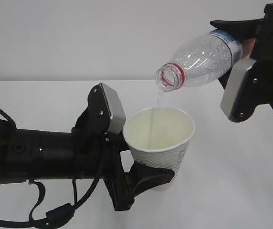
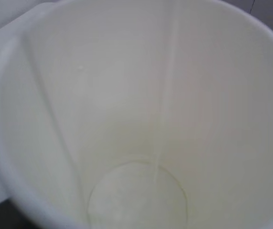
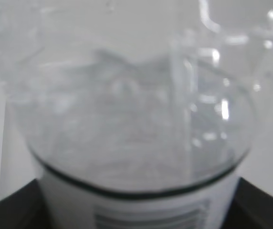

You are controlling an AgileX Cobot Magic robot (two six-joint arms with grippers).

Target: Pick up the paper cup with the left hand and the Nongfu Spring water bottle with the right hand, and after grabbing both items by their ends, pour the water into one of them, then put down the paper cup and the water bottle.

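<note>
In the exterior view the left hand's gripper (image 1: pixel 161 175) is shut on the lower part of the paper cup (image 1: pixel 162 138), holding it upright above the table. The right hand's gripper (image 1: pixel 239 45) is shut on the label end of the Nongfu Spring water bottle (image 1: pixel 201 59), which is tilted with its red-ringed mouth down-left over the cup. A thin stream of water (image 1: pixel 159 101) falls from the mouth into the cup. The left wrist view is filled by the cup's cream inside (image 2: pixel 79 119), with the stream (image 2: pixel 167 95) running down it. The bottle (image 3: pixel 127 124) fills the right wrist view.
The white table (image 1: pixel 241 167) lies under both arms, with a plain white wall behind it. The left arm's black body and cables (image 1: pixel 36 157) stretch across the lower left. No other objects show.
</note>
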